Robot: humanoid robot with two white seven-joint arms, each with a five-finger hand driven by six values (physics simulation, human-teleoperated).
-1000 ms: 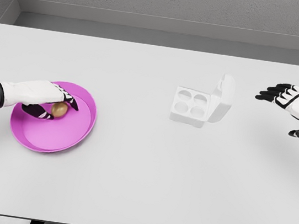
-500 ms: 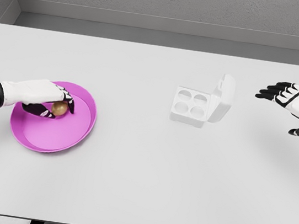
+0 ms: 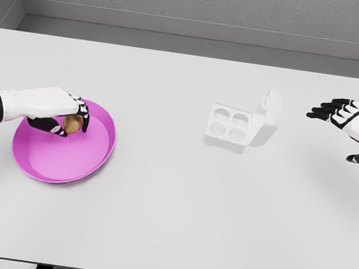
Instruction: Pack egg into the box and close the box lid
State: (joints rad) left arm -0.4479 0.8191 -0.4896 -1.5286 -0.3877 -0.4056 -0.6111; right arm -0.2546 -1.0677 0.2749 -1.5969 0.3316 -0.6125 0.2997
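A brown egg (image 3: 71, 123) is held in my left hand (image 3: 68, 119), whose fingers are curled around it just above the pink plate (image 3: 62, 158) at the table's left. The white egg box (image 3: 230, 128) stands right of centre with four hollow cups showing and its lid (image 3: 269, 118) standing open at its right side. My right hand (image 3: 351, 128) hovers open at the far right, well apart from the box, fingers spread toward the left.
The white table (image 3: 166, 226) stretches wide between plate and box. A grey wall (image 3: 198, 3) runs along the back edge.
My left hand has closed on the egg and lifted it slightly, up and back from the plate's floor. The right hand has barely moved.
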